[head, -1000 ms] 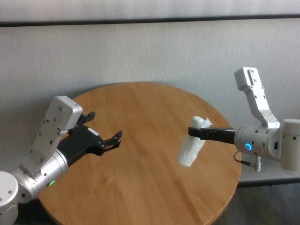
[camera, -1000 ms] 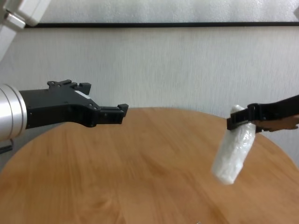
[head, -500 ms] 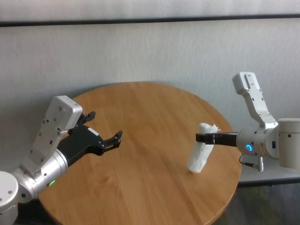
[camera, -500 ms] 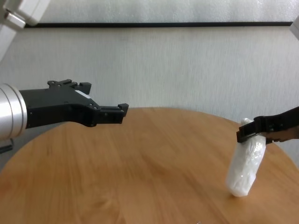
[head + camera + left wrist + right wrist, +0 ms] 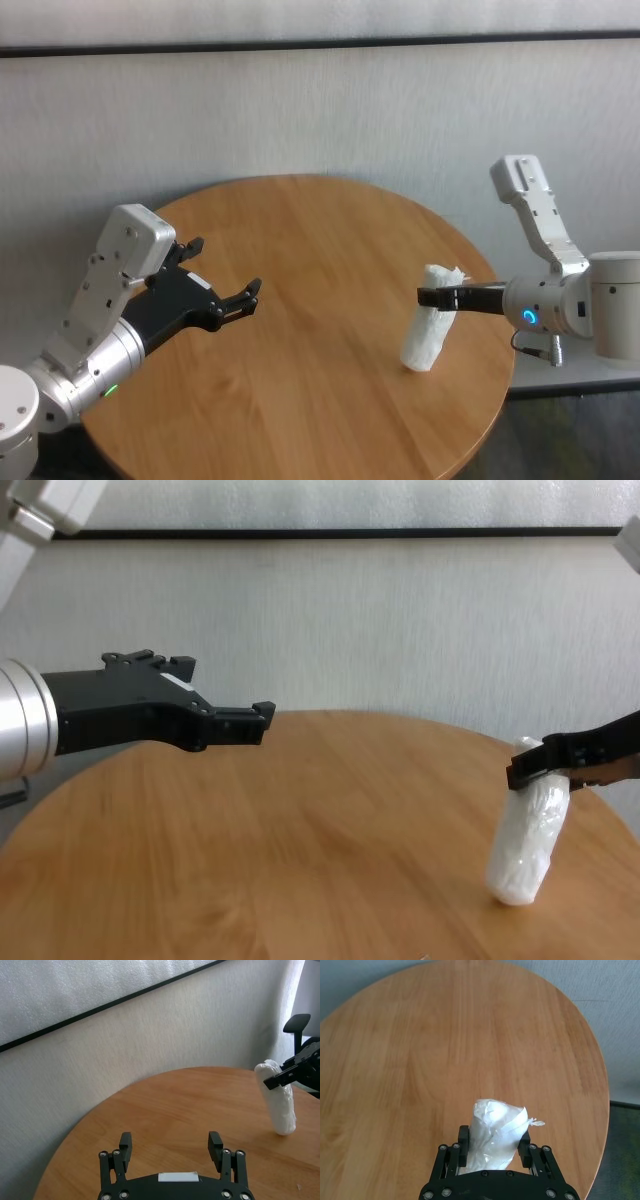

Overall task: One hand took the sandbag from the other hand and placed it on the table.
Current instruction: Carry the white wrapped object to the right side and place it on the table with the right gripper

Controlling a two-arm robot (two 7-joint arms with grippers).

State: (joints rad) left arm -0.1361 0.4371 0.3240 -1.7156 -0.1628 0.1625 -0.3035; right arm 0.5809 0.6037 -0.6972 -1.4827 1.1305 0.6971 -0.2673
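Soft, even daylight, faint sheen on the table [image 5: 300,260], sharp focus, weak shadows.

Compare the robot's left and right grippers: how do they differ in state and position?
The left gripper is open and empty; the right gripper is shut on the sandbag's top. The left hangs above the table's left side; the right is at its right side, the bag's bottom on the wood. Both are black and two-fingered.

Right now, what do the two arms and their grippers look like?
The left gripper is broad, black and two-fingered, on a thick silver cylinder wrist with a green light and a pale grey boxy link. The right gripper is slim and black with an orange-brown section, on a silver wrist with a blue ring light and a thin cable.
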